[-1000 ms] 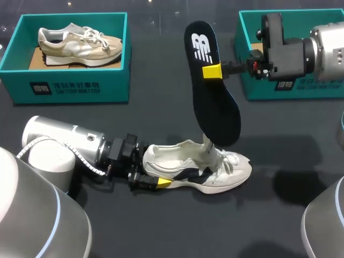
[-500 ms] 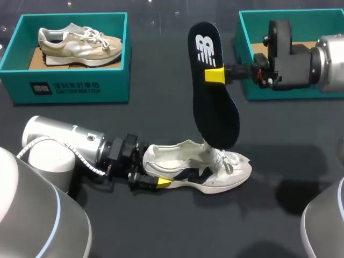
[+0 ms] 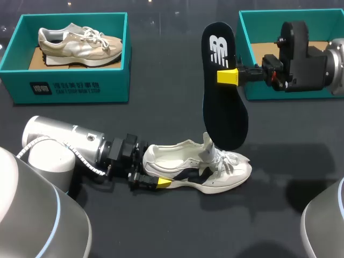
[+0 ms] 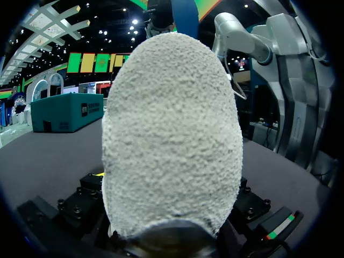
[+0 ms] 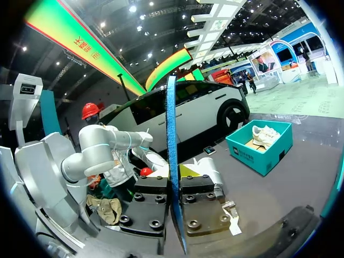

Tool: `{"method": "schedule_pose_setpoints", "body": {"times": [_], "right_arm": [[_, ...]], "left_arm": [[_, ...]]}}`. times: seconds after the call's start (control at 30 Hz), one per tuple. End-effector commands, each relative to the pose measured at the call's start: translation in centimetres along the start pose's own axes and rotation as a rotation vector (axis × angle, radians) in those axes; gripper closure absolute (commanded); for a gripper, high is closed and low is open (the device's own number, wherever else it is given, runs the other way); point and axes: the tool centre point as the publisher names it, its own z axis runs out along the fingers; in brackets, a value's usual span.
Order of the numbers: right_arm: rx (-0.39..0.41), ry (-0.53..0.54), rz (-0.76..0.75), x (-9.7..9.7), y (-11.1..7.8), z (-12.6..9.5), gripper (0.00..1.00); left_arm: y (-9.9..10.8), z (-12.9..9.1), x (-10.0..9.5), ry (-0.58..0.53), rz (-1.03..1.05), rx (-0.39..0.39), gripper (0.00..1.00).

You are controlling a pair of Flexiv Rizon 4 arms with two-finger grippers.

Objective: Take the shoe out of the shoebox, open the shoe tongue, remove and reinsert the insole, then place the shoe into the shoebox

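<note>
As my right gripper (image 3: 227, 76), closed on the dark insole (image 3: 224, 102), draws back toward the right-hand shoebox (image 3: 252, 88), the insole now hangs further right than a second ago, its lower end just over the laces (image 3: 228, 160). My left gripper (image 3: 150, 171) stays clamped on the heel of the white shoe (image 3: 204, 169) on the worktop (image 3: 161, 118); removal looks complete, reinsertion next.

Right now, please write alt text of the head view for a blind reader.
The right gripper holds a dark insole upright above a white sneaker on the black table, while the left gripper clamps the sneaker's heel. Behind, the left teal shoebox holds a beige sneaker; the right teal shoebox is partly hidden.
</note>
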Motion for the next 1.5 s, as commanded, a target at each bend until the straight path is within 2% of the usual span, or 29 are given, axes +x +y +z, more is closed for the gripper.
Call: {"method": "schedule_pose_setpoints", "body": {"times": [0.03,0.27,0.3,0.33,0.37,0.4,0.63,0.8,1.0,1.07,1.5], "right_arm": [[0.001,-0.002,0.001,0.0,0.0,0.2,1.0],[0.001,-0.002,0.001,0.0,0.0,0.2,1.0],[0.001,-0.002,0.001,0.0,0.0,0.2,1.0],[0.001,-0.002,0.001,0.0,0.0,0.2,1.0],[0.001,-0.002,0.001,0.0,0.0,0.2,1.0],[0.001,-0.002,0.001,0.0,0.0,0.2,1.0],[0.001,-0.002,0.001,0.0,0.0,0.2,1.0],[0.001,-0.002,0.001,0.0,0.0,0.2,1.0],[0.001,-0.002,0.001,0.0,0.0,0.2,1.0],[0.001,-0.002,0.001,0.0,0.0,0.2,1.0],[0.001,-0.002,0.001,0.0,0.0,0.2,1.0]], "left_arm": [[0.0,0.0,0.1,-0.001,0.0,0.0,1.0],[0.0,-0.1,0.1,0.006,0.004,-0.003,0.98],[0.0,-0.2,0.1,0.009,0.005,-0.005,0.79],[0.0,-0.2,0.1,0.009,0.005,-0.011,0.5],[0.1,-0.3,0.1,0.01,0.005,-0.016,0.05],[0.1,-0.3,0.1,0.01,0.003,-0.02,0.0],[0.1,-1.4,0.2,-0.014,-0.01,-0.052,0.0],[0.0,-2.5,0.5,-0.037,0.008,-0.114,0.0],[0.3,-4.1,0.8,-0.037,0.009,-0.241,0.0],[0.2,-5.2,0.9,-0.027,0.046,-0.321,0.0],[0.2,-5.2,0.9,-0.027,0.046,-0.321,0.0]]}}
